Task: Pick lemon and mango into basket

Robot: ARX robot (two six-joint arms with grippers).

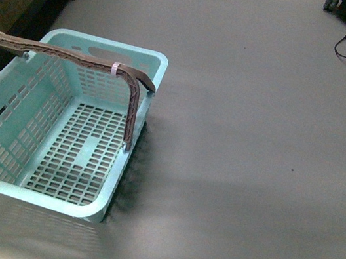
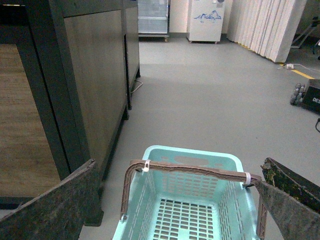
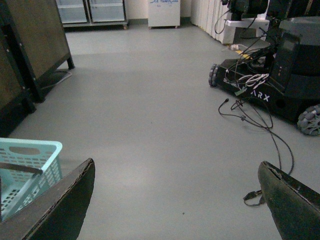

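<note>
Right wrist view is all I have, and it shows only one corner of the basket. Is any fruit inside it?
Observer: No. In the front view the basket is empty, and its whole slotted floor is bare.
Operator: Is the handle up or folded down?
Observer: Up. The brown handle stands raised across the basket, with white zip ties on it.
Operator: And the left gripper, does it hold something?
Observer: No. In the left wrist view the left gripper is open with nothing in it, and the basket shows between its fingers.
</note>
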